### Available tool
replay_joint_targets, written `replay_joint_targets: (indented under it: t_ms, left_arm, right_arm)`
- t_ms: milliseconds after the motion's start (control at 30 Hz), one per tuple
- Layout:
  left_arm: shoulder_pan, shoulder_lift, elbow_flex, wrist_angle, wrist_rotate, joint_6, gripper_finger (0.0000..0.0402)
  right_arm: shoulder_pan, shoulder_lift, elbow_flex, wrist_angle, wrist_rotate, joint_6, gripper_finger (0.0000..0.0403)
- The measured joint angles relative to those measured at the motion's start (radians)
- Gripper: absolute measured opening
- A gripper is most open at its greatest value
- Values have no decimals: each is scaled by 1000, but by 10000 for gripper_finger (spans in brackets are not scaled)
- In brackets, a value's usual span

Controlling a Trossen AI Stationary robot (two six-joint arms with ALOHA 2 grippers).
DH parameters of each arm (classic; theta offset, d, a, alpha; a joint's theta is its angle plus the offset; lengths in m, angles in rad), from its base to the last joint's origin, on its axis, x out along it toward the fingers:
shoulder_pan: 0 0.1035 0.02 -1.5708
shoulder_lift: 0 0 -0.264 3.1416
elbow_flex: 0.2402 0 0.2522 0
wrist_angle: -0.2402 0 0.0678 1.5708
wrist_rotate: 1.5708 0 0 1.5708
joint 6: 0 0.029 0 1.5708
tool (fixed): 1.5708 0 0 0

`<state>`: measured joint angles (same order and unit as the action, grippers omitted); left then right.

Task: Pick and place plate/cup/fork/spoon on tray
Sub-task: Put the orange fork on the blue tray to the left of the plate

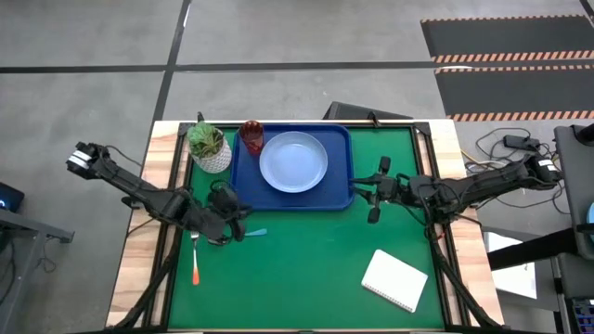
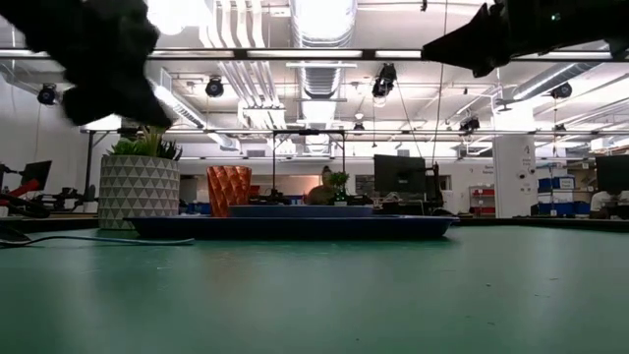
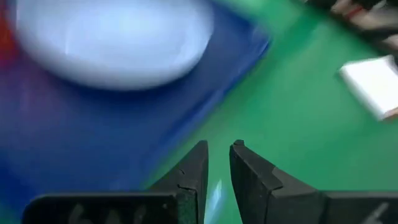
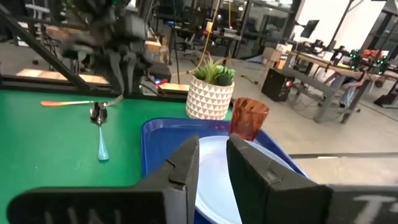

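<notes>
The dark blue tray (image 1: pixel 243 176) lies at the mat's far middle. The pale blue plate (image 1: pixel 293 161) rests flat in it, and the dark red cup (image 1: pixel 251 136) stands upright in its far left corner. The spoon (image 1: pixel 256 232) lies on the mat in front of the tray, its bowl (image 4: pixel 96 113) toward the left and its light blue handle (image 4: pixel 102 148) toward the right. The fork (image 1: pixel 196 265) lies left of it, its orange handle toward the near edge. My left gripper (image 1: pixel 227 225) hovers partly open above the spoon's bowl end, clear of the mat in the low view (image 2: pixel 123 98). My right gripper (image 1: pixel 374 192) waits partly open, right of the tray.
A white pot with a green plant (image 1: pixel 210 147) stands at the tray's left edge. A white notepad (image 1: pixel 394 280) lies at the mat's near right. The green mat (image 1: pixel 306 269) lies bare between the spoon and the notepad.
</notes>
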<state>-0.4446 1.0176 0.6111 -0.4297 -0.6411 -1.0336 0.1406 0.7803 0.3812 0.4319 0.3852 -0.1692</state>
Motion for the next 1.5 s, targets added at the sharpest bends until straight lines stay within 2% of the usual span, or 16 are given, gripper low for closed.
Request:
replay_joint_targets:
  t_ms: [167, 233, 333, 567, 733, 933, 1267, 1500]
  left_arm:
    - [-2, 24, 2, -403, 266, -604, 47]
    - [-2, 61, -1, -516, 388, -744, 47]
    - [-4, 121, -1, -557, 512, -793, 47]
    - [-4, 210, 0, -557, 621, -786, 47]
    - [-8, 224, 0, -563, 757, -795, 47]
    - [-27, 219, 11, -571, 765, -816, 47]
    - [-176, 219, 9, -584, 771, -1077, 47]
    - [-282, 224, 9, -583, 761, -1199, 47]
  right_arm:
    - [0, -37, -9, -9, 0, 2, 68]
    - [1, -45, -11, -10, 0, 2, 68]
    - [1, -52, -14, -17, 0, 3, 68]
    - [1, -52, -23, -17, 0, 14, 68]
    - [1, -51, -23, -17, 0, 13, 68]
    - [1, -52, -23, -18, 0, 11, 68]
    - [1, -52, -23, -32, 0, 0, 68]
    - [1, -52, -23, -32, 0, 24, 68]
